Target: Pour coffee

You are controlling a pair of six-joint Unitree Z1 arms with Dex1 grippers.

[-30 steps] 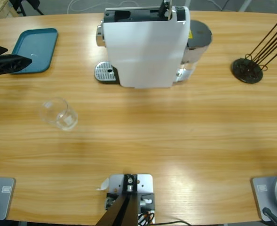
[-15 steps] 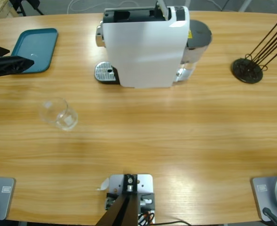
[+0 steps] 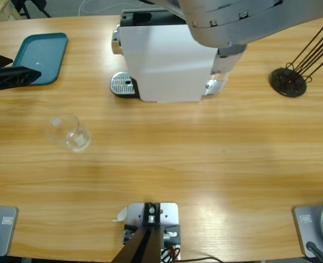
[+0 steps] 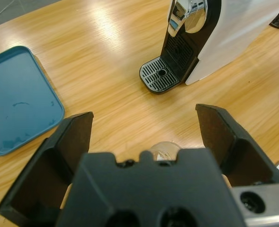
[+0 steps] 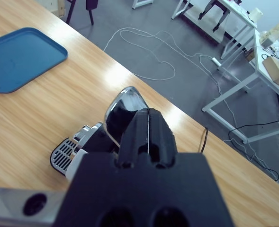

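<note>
Clear glass (image 3: 68, 131) sits empty on tabletop's left half, not yet under white coffee machine (image 3: 166, 60) at far edge; no coffee visible. Left pincer (image 4: 144, 137) spread wide, aimed at glass. Right pincer (image 5: 148, 127) closed over machine's chrome lever (image 5: 122, 111), likely to work it.

Glass (image 3: 68, 131) in front of tray (image 3: 40, 57), left of coffee machine (image 3: 166, 60).

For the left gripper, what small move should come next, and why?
Probably a short advance toward the empty glass, jaws kept wide. The left gripper hovers open by the teal tray, holding nothing, while the glass stands apart from the coffee machine, whose drip grate is bare.
</note>
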